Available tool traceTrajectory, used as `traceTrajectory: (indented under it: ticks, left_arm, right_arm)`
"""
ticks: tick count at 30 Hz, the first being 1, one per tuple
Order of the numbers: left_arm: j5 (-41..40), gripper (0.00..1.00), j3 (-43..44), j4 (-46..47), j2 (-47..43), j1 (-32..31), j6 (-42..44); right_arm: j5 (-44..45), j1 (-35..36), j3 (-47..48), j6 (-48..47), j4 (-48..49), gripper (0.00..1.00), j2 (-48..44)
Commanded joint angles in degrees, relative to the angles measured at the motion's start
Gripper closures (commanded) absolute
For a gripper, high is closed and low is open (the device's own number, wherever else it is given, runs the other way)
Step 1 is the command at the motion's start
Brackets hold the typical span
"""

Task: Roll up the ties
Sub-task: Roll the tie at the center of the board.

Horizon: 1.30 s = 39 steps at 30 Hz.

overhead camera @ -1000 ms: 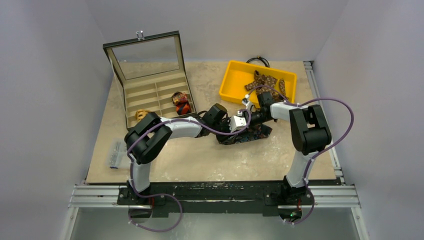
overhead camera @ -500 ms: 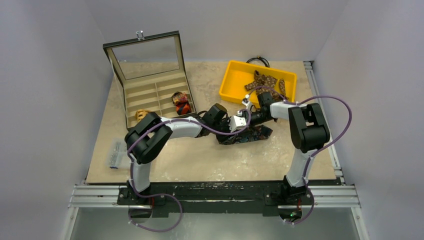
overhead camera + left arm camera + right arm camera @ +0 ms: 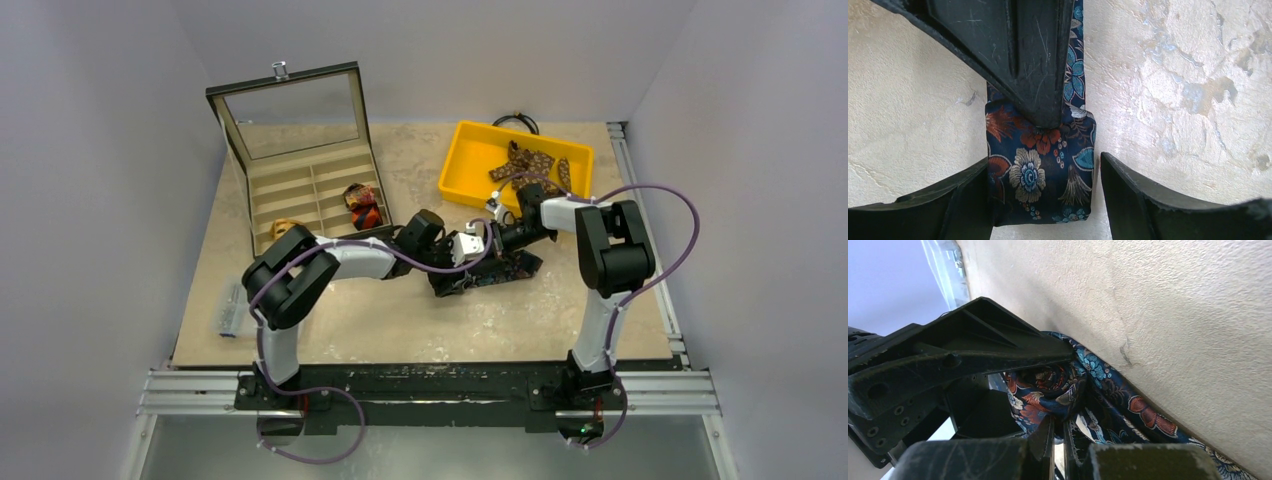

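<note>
Your right claw (image 3: 1058, 428) is clenched on the core of the dark navy floral fabric tie (image 3: 1038, 175), presumably so the roll can't spring loose, with your left claw (image 3: 1044, 159) released either side of it.

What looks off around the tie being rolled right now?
Nothing spilled or damaged. The navy floral tie sits inside the open left gripper while the shut right gripper pinches it; from the right wrist, its coil looks loose and lopsided.

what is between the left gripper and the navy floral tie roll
Nothing visible: the open left gripper straddles the rolled end of the navy floral tie. The shut right gripper pinches the roll from the opposite side.
</note>
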Motion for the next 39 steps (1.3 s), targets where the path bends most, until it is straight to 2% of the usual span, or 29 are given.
traceTrajectory:
  ticks: [1,7,12,16,19,21,25,30,32,35,39]
  left_arm:
    - [3.25,0.32,-0.85,1.49,-0.40,1.00,-0.68]
    - [5.40,0.42,2.69,1.38,3.21,1.24,0.10]
    - [6.87,0.57,3.58,2.02,4.70,1.34,-1.00]
    - [6.17,0.60,3.80,0.61,4.57,1.28,-2.65]
    - [1.93,0.68,3.70,-1.81,4.03,-0.14,-1.42]
    - [-1.47,0.69,3.35,-4.65,3.85,-1.08,0.62]
    - [-6.63,0.70,1.36,-8.94,3.29,-2.13,3.69]
    - [-10.50,0.70,1.11,-11.91,4.16,-3.61,5.73]
    - [-11.19,0.69,1.76,-12.98,4.62,-3.94,5.64]
    - [-11.89,0.68,2.74,-13.72,4.95,-4.43,5.35]
    - [-12.25,0.66,3.47,-13.93,5.28,-4.71,4.70]
  right_arm:
    - [15.09,0.38,-0.64,-4.82,-0.05,1.00,1.14]
    - [16.11,0.36,1.44,-5.28,-0.32,1.00,3.99]
    - [17.31,0.39,2.29,-5.35,0.42,1.00,4.80]
    - [18.28,0.48,1.43,-4.84,1.51,1.00,4.32]
    - [16.15,0.46,2.25,-5.95,0.39,1.00,4.09]
    - [14.52,0.08,3.62,-7.11,-2.25,0.99,2.77]
    - [11.23,-2.13,4.80,-8.16,-7.13,0.71,-2.39]
    - [6.63,-2.93,4.01,-9.92,-12.32,0.53,-6.29]
    - [3.26,-2.71,2.37,-6.64,-10.66,0.36,-8.17]
    - [1.73,-1.26,0.65,-1.59,-6.06,0.35,-8.84]
    - [2.10,0.05,0.17,0.58,-1.99,0.45,-5.96]
